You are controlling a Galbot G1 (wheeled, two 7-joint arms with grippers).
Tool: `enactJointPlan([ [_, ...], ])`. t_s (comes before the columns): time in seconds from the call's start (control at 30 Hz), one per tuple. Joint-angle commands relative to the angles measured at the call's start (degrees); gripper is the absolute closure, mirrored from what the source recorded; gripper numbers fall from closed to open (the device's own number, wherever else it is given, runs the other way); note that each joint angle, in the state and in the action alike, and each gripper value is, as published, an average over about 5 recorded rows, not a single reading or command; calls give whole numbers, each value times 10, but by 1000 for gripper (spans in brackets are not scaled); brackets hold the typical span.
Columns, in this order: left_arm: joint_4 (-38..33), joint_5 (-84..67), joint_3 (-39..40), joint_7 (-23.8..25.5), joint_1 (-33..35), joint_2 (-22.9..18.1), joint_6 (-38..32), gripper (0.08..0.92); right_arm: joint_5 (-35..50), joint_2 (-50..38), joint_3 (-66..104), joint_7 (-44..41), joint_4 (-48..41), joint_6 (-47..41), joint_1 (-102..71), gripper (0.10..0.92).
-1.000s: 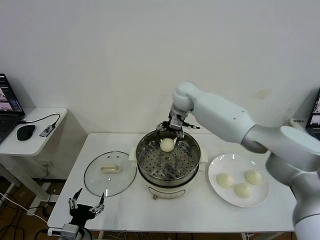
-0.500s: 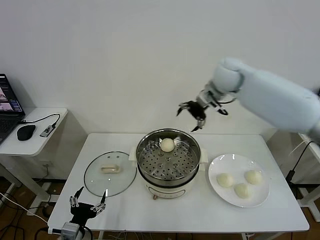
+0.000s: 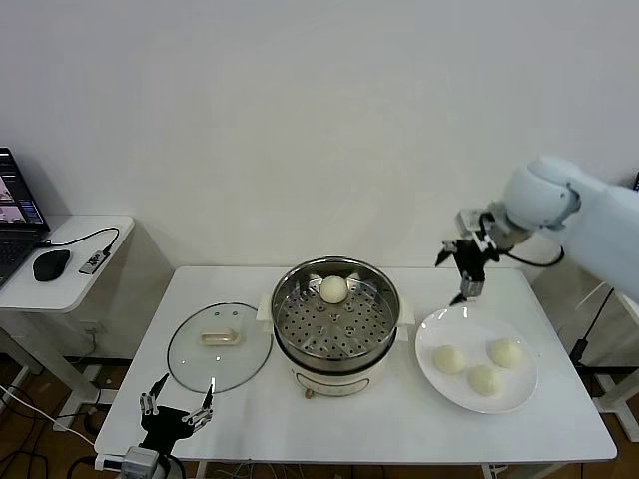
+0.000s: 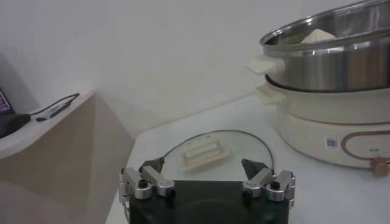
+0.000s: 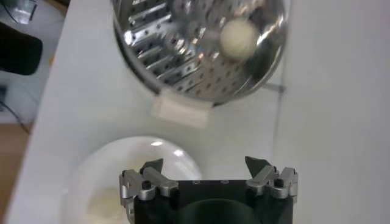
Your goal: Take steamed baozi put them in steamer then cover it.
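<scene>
In the head view, the steamer (image 3: 336,324) is sitting in the middle of the white table (image 3: 250,419), and one bun (image 3: 333,288) is lying on its perforated tray near the far rim. The lid (image 3: 220,345) is lying flat on the table just to the left of the pot, its beige handle facing up. On the right side of the frame, a white plate (image 3: 439,384) is carrying three more buns (image 3: 484,378). The right gripper (image 3: 467,267) is hanging in the air above the far edge of the plate, fingers spread and holding nothing. The left gripper (image 3: 175,414) is waiting at the bottom left of the frame, off the near table edge, its fingers also spread apart. A side desk (image 3: 60,289) at the far left is holding a mouse (image 3: 50,263) and a laptop (image 3: 15,215).

In the left wrist view, the released left gripper (image 4: 207,182) is showing at the bottom centre, with the lid (image 4: 216,152) just beyond it and the steamer (image 4: 332,109) filling the right side.

In the right wrist view, the empty right gripper (image 5: 207,179) is sitting at the bottom centre, the plate (image 5: 103,176) is showing at lower left, and the steamer (image 5: 183,55) with its single bun (image 5: 238,38) is lying across the top of the frame
</scene>
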Motion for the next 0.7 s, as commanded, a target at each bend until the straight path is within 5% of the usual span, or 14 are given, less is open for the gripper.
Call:
enactJointPlan([
  [0.03,-3,0,0,0,2,1,1,177,-93,-30,64,-1,29,-75,-140,203],
  [0.7,23,3,-1,1,-5,-1,4,177,-170,39,173,24,-58,-57,-299,203],
])
